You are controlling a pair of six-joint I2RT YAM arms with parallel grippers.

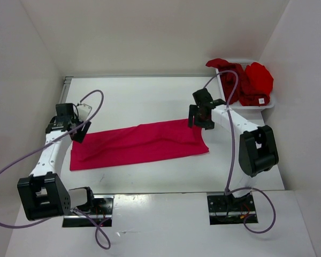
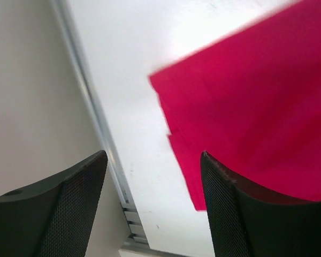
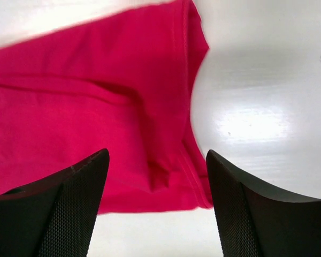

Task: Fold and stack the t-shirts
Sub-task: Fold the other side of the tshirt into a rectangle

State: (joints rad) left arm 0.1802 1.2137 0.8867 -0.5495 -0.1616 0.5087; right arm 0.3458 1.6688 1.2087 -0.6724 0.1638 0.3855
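On the white worktop (image 1: 150, 96), the pinkish-crimson t-shirt (image 1: 139, 144) lies flat as a long, narrow band running from the left arm's side to the right's, apparently folded lengthwise at least once. The blurred left wrist view shows stepped edges at its corner that suggest layers, though the number of layers cannot be told. The left hand (image 1: 77, 131) hangs over the band's left end and the right hand (image 1: 198, 120) over its right end. Both wrist views show the fingers standing apart with nothing between them, so neither hand grips the cloth, which rests free on the surface. At the far right corner, the white mesh basket (image 1: 272, 99) holds the dark maroon t-shirt (image 1: 232, 77) and the bright red t-shirt (image 1: 259, 77), bunched together and unfolded, with a small white tag (image 1: 260, 100) showing near the basket's front. By the look of it, the task is in its early part. The first shirt is only narrowed and appears to need folding across its length to reach a compact packet. The other two have yet to be taken out, spread, folded and stacked, and no stack exists so far.
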